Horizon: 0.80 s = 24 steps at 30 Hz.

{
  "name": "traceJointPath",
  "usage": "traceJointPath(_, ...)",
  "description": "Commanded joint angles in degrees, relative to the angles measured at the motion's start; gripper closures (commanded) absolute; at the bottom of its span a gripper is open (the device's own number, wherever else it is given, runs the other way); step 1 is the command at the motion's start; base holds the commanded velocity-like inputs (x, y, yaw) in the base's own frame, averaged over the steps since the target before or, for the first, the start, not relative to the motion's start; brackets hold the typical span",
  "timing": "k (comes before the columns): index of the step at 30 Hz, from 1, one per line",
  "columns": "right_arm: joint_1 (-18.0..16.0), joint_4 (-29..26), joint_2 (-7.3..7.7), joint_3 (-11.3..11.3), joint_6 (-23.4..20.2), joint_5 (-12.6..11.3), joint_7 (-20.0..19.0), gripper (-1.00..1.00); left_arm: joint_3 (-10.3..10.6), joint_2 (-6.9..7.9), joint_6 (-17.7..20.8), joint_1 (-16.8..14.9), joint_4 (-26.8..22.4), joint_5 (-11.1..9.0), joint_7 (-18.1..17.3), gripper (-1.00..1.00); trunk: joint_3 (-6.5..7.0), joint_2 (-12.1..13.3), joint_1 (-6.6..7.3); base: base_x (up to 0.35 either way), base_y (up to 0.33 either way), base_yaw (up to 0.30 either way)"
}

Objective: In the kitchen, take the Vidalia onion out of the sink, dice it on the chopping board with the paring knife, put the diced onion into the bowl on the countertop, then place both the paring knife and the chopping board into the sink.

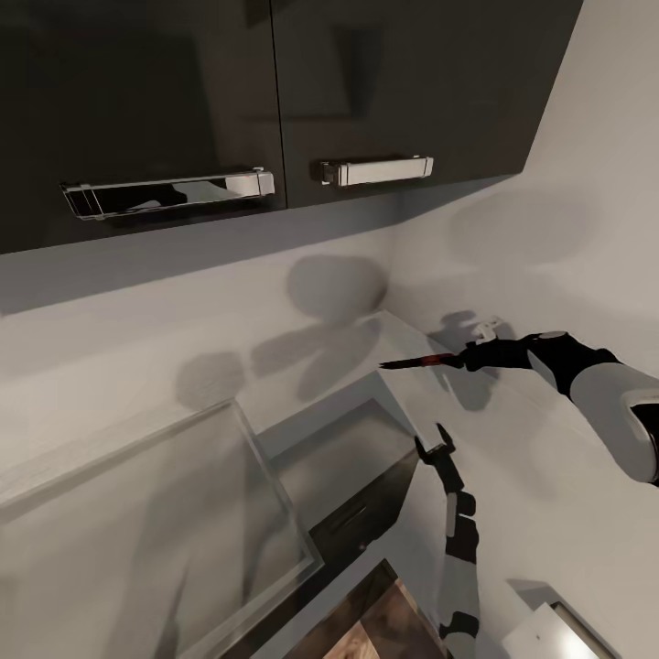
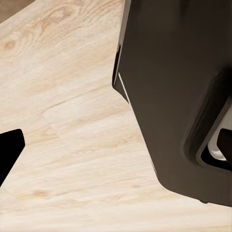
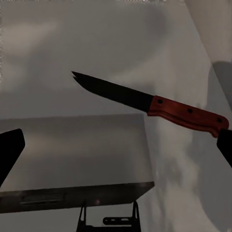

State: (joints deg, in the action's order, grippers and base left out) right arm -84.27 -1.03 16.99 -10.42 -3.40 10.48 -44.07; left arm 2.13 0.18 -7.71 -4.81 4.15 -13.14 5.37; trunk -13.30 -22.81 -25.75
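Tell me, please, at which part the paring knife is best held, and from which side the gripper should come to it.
Grip the paring knife by its red handle, closing from the end opposite the tip. The dark blade is thin, tapered and sharp, while the handle is thicker and gives the pads a surer seat. The right gripper does not hold it yet; its fingers are still open above it, with the blade pointing across the view to the left.

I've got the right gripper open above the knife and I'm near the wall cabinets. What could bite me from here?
1. The knife is not held yet and lies on the countertop with its blade bare; a low swing could knock it.
2. If it closes from here, the right gripper may grip only the handle's tip, so the knife could slip.
3. The left gripper is close by, so the right one might hit it on the way to the knife.
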Motion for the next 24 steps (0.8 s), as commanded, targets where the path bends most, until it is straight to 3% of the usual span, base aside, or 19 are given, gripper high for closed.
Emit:
traceJointPath(1,0.0,-0.1,0.01,0.0,-0.3,0.1,-0.2,-1.0,0.2,-0.01,-0.4,-0.1,0.2,-0.4,0.0,-1.0,-0.11,-0.1,-0.03,0.0,0.0,0.0)
traceJointPath(12,0.0,-0.4,0.0,0.0,-0.2,0.2,-0.2,-1.0,0.2,0.05,-0.4,-0.1,0.2,-0.4,0.0,-1.0,-0.11,-0.1,-0.03,0.0,0.0,0.0)
traceJointPath(17,0.0,-1.1,-1.23,0.0,0.1,0.4,0.1,-1.0,0.2,0.14,-0.4,-0.1,0.2,-0.4,0.0,-1.0,-0.11,-0.1,-0.03,0.0,0.0,0.0)
traceJointPath(24,0.0,-1.4,-1.54,0.0,1.8,0.4,0.2,-1.0,0.2,0.17,-0.4,-0.1,0.2,-0.4,0.0,-1.0,-0.11,-0.1,-0.03,0.0,0.0,0.0)
